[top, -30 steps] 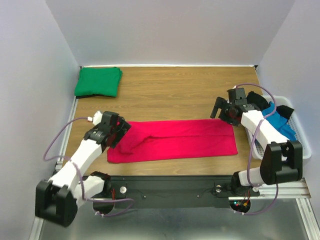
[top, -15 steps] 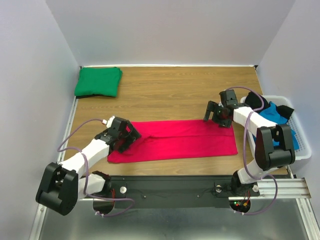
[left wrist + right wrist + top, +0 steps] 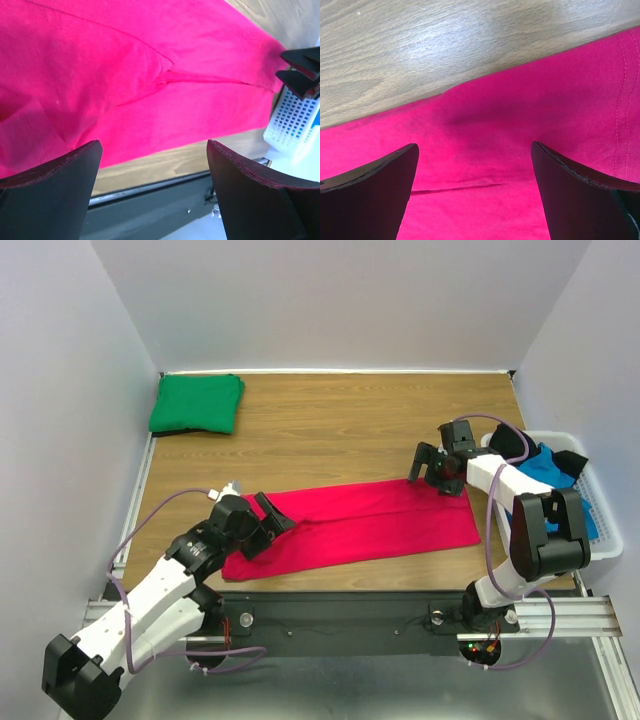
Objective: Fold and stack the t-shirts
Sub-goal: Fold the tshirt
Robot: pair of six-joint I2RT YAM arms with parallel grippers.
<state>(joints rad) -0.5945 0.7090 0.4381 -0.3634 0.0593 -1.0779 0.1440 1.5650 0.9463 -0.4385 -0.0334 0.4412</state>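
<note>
The crimson red t-shirt [image 3: 370, 525] lies folded into a long strip across the near middle of the table; it fills the left wrist view [image 3: 125, 75] and the right wrist view [image 3: 520, 165]. My left gripper [image 3: 272, 522] is open and empty, just above the shirt's left end. My right gripper [image 3: 428, 468] is open and empty, over the shirt's far right corner. A folded emerald green t-shirt [image 3: 197, 404] lies at the far left corner. The bright blue t-shirt [image 3: 552, 475] and the black t-shirt [image 3: 510, 440] sit bunched in the basket at the right.
The white slatted plastic basket [image 3: 600, 505] stands at the table's right edge; it also shows in the left wrist view [image 3: 292, 122]. The black base rail [image 3: 340, 612] runs along the near edge. Grey walls close in the left, back and right.
My left arm has pulled back towards the near edge and swung its gripper right over the shirt's left end. The shirt's left end has shifted and now lies slanted. The right gripper has barely moved.
</note>
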